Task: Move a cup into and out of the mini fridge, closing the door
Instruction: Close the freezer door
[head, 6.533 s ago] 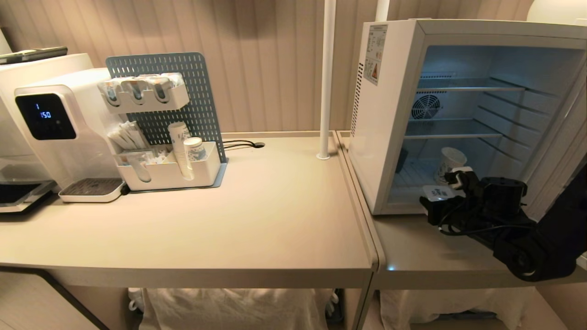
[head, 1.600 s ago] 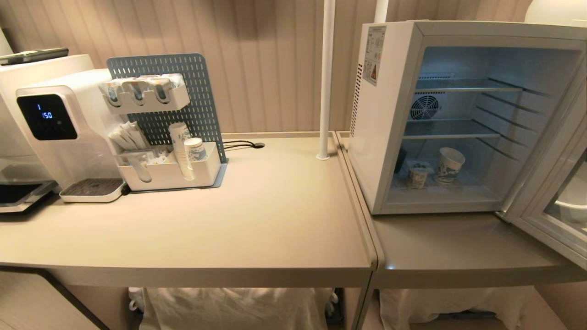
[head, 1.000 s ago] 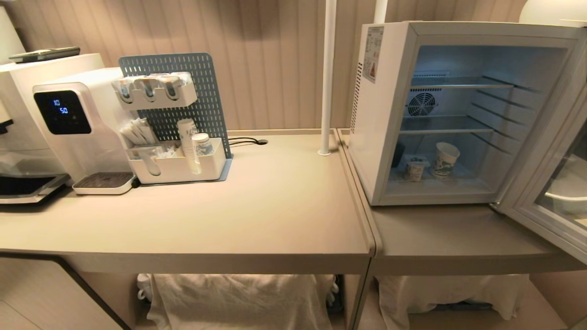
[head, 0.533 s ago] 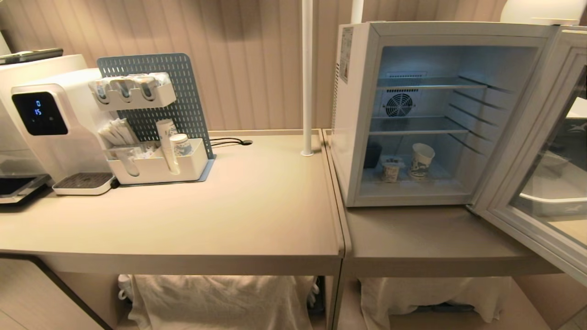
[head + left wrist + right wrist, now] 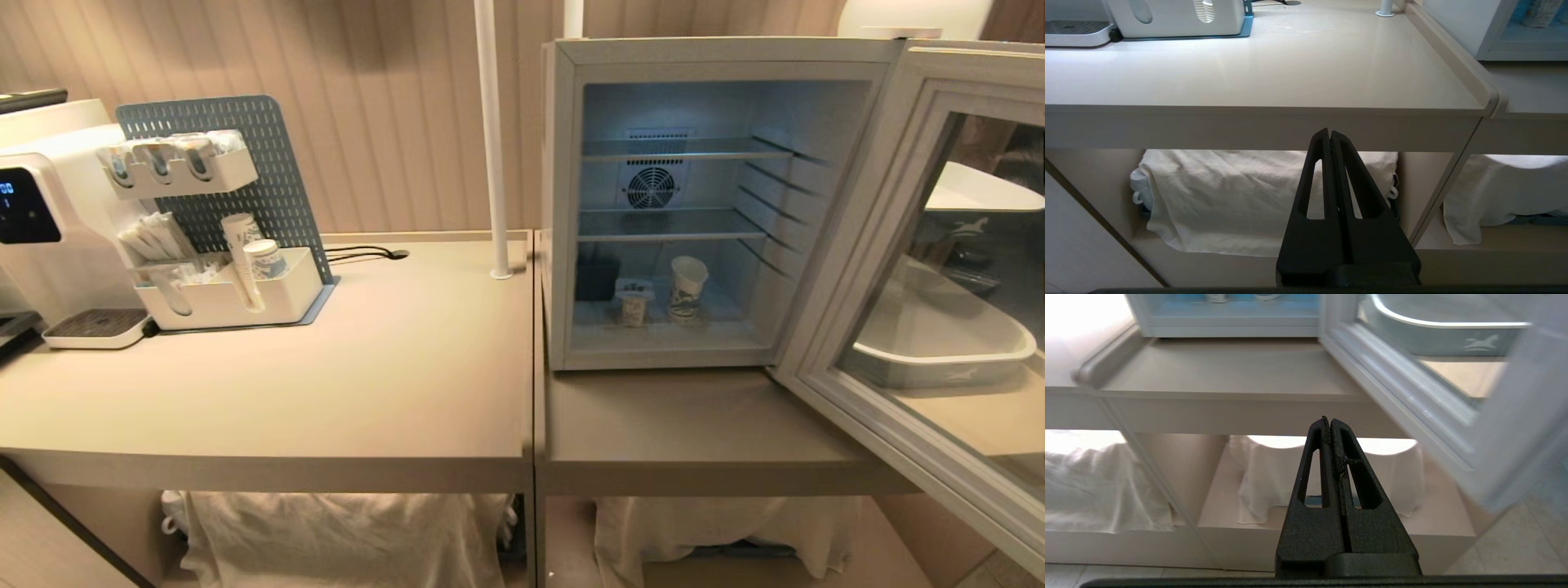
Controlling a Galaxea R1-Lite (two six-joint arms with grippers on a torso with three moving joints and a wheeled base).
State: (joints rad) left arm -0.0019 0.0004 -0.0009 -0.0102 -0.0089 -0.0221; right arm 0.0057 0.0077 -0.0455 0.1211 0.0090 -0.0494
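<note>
Head view: we see the mini fridge [image 5: 563,204] standing on the right-hand counter [image 5: 694,425], its door [image 5: 865,269] swung wide open toward the right. The cup [image 5: 687,287] stands upright on the fridge floor, under the lower glass shelf [image 5: 661,224]. Just beside it, to its left, sits a small plastic pot [image 5: 633,303] with a foil lid; further left, a dark box [image 5: 596,278] against the inner wall. The rear fan [image 5: 651,187] shows between the shelves. On the left counter we see the water dispenser [image 5: 33,229] and a pegboard organizer [image 5: 237,294] with a stack of paper cups [image 5: 242,257]. Neither arm shows here.

Left wrist view: the left gripper [image 5: 1330,134] hangs low in front of the counter edge, fingers pressed together on nothing. Behind it we see white cloth [image 5: 1229,196] under the counter.

Right wrist view: the right gripper [image 5: 1329,421] is likewise below counter level, fingers together and empty, aimed at the counter front. The open door's frame passes well above and beside it; the fridge's bottom sill [image 5: 1229,328] is further back.
</note>
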